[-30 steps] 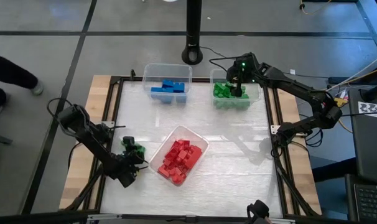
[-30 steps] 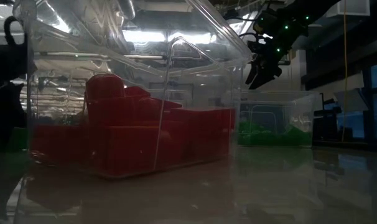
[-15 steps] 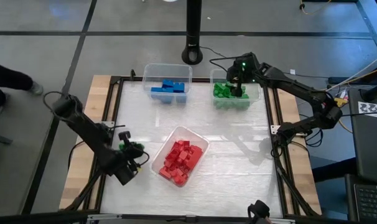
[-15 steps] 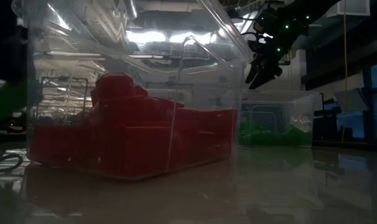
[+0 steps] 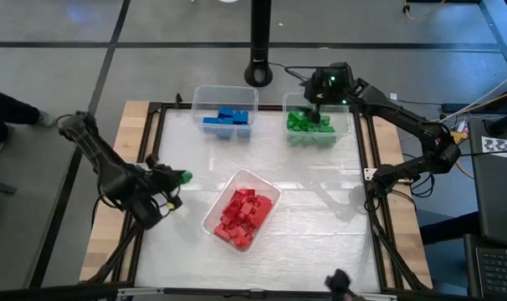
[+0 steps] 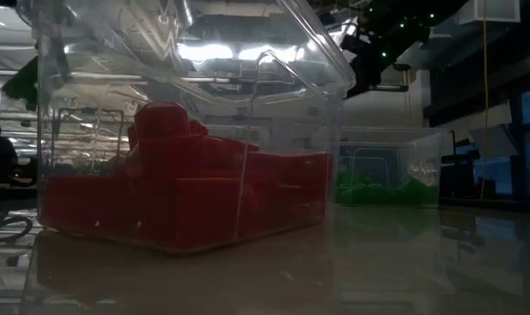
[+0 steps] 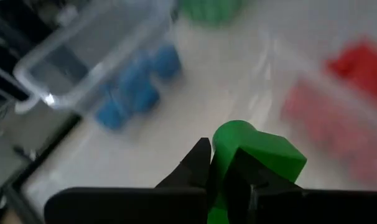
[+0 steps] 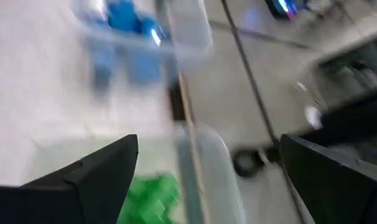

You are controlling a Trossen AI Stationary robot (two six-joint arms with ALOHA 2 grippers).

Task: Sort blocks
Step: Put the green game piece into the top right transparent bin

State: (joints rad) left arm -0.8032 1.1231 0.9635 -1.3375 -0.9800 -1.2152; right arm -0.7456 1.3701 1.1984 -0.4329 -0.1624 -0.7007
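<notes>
My left gripper (image 5: 175, 178) is raised over the table's left part, left of the red bin, shut on one green block (image 5: 185, 176). In the left wrist view the block (image 7: 254, 150) sits between my dark fingers. In the low view it shows high at the left (image 6: 22, 80). My right gripper (image 5: 320, 90) hangs open above the green blocks' bin (image 5: 318, 122); its wide-apart fingers (image 8: 89, 180) frame the green blocks (image 8: 152, 194). Red blocks (image 5: 241, 209) fill the near bin, and blue blocks (image 5: 227, 117) lie in the far left bin. My left gripper pinches the green block between its two fingers, on the block's lower sides (image 7: 223, 163). The studded end sticks out past the fingertips. The block is lifted clear of the table.
Three clear bins stand on the white table: the blue one (image 5: 199, 104) and the green one (image 5: 347, 125) at the far edge, the red one (image 5: 272, 194) near the middle. A black camera post (image 5: 259, 50) stands behind them. Open table lies between the bins.
My left gripper has risen from the table beside the red bin and moved toward the far edge, carrying the green block up with it. The red bin turned a little at the start. My right gripper has lifted higher above the green bin.
</notes>
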